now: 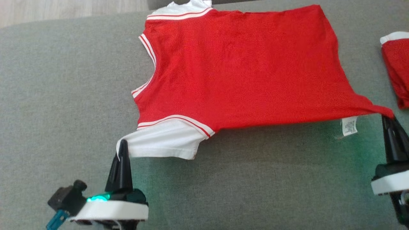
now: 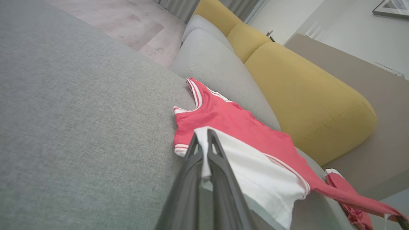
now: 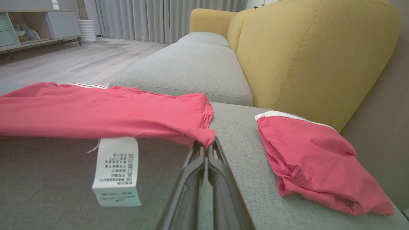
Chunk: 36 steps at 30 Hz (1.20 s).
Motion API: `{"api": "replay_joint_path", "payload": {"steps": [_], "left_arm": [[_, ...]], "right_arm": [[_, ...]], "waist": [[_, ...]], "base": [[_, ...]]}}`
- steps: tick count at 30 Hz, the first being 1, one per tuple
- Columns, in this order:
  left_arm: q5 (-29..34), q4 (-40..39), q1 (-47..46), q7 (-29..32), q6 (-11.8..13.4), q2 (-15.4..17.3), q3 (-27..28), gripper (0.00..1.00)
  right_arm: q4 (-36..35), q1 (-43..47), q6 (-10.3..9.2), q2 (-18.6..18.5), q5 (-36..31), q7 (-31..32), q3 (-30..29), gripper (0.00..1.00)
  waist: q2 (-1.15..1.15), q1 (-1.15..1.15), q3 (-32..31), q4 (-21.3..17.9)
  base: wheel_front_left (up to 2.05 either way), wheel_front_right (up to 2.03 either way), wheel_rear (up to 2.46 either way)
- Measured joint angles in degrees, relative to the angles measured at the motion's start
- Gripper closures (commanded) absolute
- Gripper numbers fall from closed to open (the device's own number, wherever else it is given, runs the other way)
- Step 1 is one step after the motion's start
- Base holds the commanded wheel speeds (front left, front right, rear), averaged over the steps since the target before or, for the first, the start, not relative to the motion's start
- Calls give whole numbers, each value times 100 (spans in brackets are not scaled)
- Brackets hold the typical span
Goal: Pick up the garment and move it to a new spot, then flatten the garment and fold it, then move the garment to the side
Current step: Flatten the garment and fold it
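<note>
In the head view the shirt point(image 1: 243, 70) loses its far white sleeve past the top edge. A second garment point(image 1: 396, 67) is cut by the right edge. The right gripper point(image 1: 389, 118) runs off the lower right corner, and the base of the left gripper point(image 1: 123, 144) drops below the bottom edge. The bits of cloth nipped between each pair of fingers are hidden. Print on the label point(image 1: 349, 125) is too small to read here and blurred in the right wrist view, where the shirt runs off the left edge. In the left wrist view a frame point(image 2: 391, 8) is clipped at the upper right corner.
</note>
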Motion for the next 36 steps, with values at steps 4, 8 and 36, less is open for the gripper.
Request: {"api": "replay_joint_path", "payload": {"steps": [4, 8, 36], "left_arm": [[3, 69, -430, 105, 8, -22, -21, 100], [100, 531, -1301, 157, -53, -138, -55, 100], [1619, 2443, -4223, -104, -804, -900, 565, 0]], "right_arm": [[167, -345, 0, -29, 91, 103, 186, 100], [561, -876, 0, -102, 147, 101, 318, 100], [1526, -2918, 0, -25, 211, 26, 545, 0]], "waist": [[0, 0, 142, -20], [0, 1, 296, 2], [0, 1, 1256, 4]], "base": [[0, 0, 0], [0, 0, 0], [0, 0, 0]]}}
